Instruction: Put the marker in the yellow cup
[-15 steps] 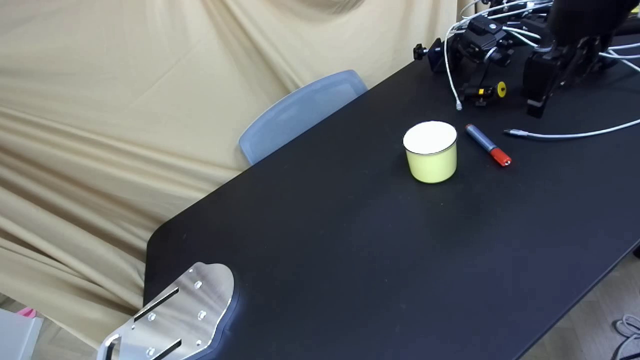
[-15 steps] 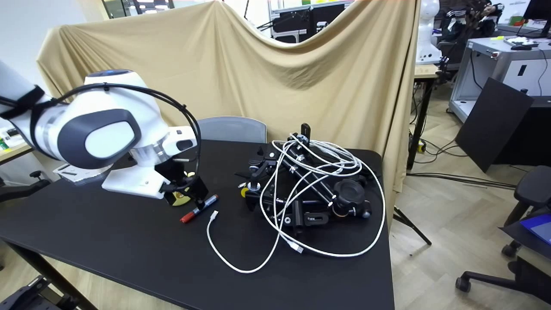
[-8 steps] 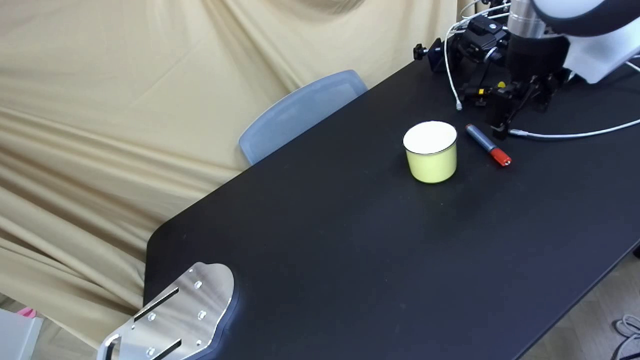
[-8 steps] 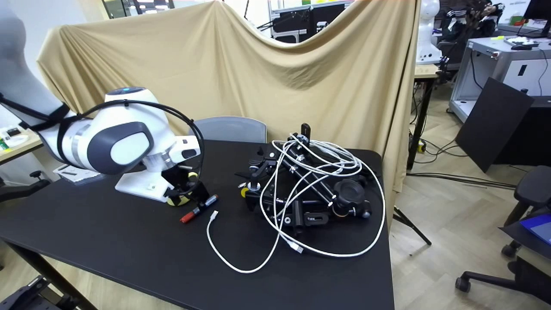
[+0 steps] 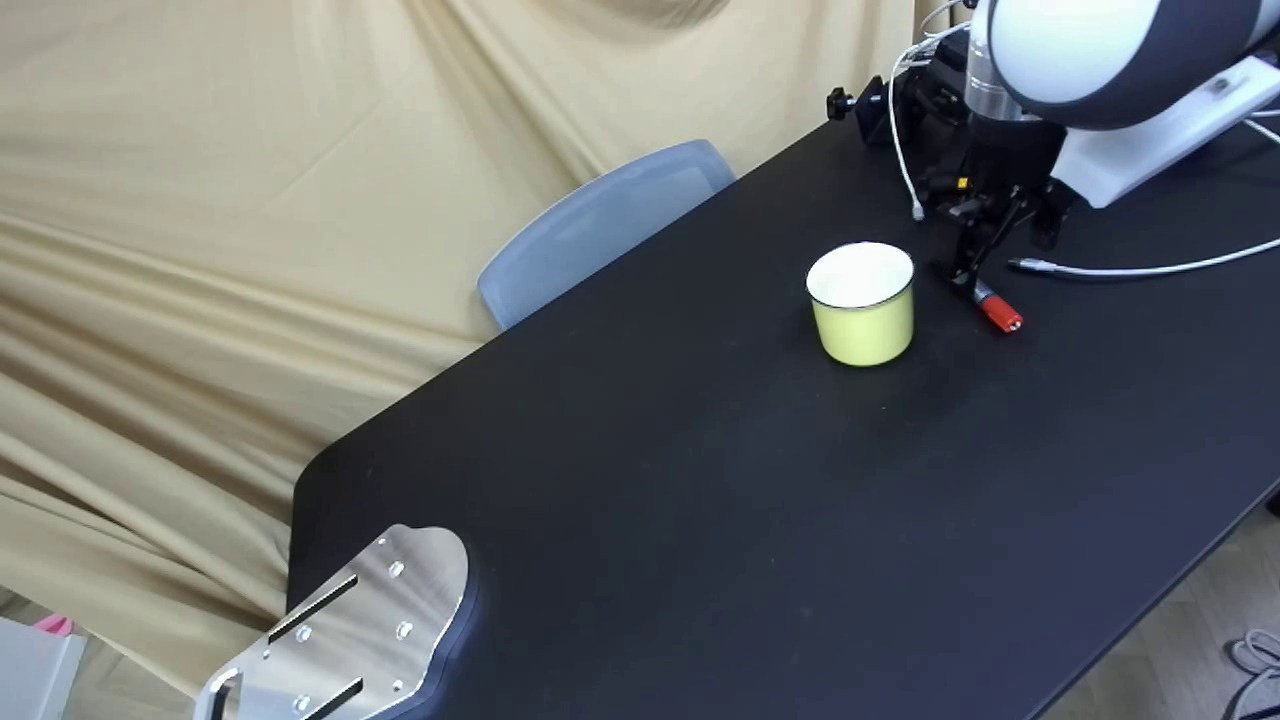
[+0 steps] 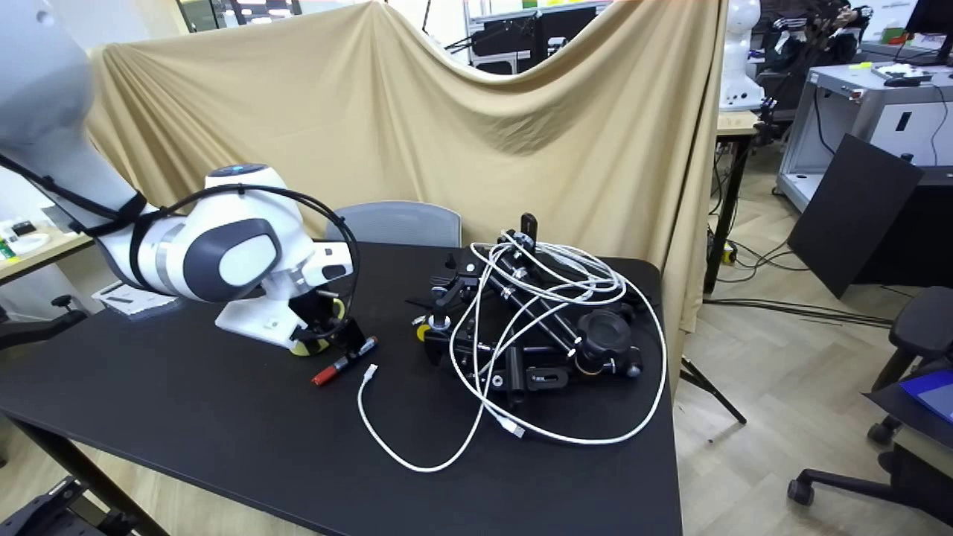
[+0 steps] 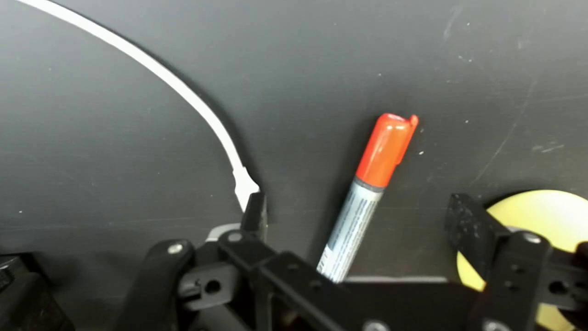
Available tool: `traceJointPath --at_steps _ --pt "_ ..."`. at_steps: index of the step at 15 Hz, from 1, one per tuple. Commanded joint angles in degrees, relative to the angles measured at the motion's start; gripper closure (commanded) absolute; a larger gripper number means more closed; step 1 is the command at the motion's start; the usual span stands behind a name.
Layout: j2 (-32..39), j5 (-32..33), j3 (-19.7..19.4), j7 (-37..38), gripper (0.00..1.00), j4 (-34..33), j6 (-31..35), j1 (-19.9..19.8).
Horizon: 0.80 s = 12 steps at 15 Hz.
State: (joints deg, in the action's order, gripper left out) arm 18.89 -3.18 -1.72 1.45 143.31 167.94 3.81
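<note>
The marker, blue-grey with a red cap, lies on the black table, its cap clear of the gripper in the wrist view and both exterior views. Its far end is hidden behind the gripper body in the wrist view. My gripper is open, one finger on each side of the marker, apart from it. In an exterior view the gripper covers the marker's body. The pale yellow cup stands upright beside the marker; it is behind the right finger in the wrist view.
A white cable ends close to my left finger and runs across the table. Black stands and clamps with coiled cables lie close to the marker's blue end. A metal plate is at the table's far end. A chair stands behind.
The arm has moved toward the marker and lower, leftward in one exterior view and rightward in the other. The gripper now hides part of the marker. Marker and cup have not moved.
</note>
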Motion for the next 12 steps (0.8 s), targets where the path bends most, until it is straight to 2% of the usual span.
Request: traceJointPath --at_steps 1,2,3,5,12 --pt "3.15 1.61 -1.53 4.04 0.00 -3.04 -0.68 1.54" --pt "3.61 1.69 -1.79 4.34 0.00 -3.42 -0.73 1.83" --pt "4.04 1.69 -1.97 4.46 0.22 -3.76 -0.77 2.02" --pt "4.85 1.73 -2.43 4.72 0.33 -4.29 -0.66 2.47" --pt "6.06 1.46 -2.69 4.95 0.83 -5.32 -0.68 3.06"
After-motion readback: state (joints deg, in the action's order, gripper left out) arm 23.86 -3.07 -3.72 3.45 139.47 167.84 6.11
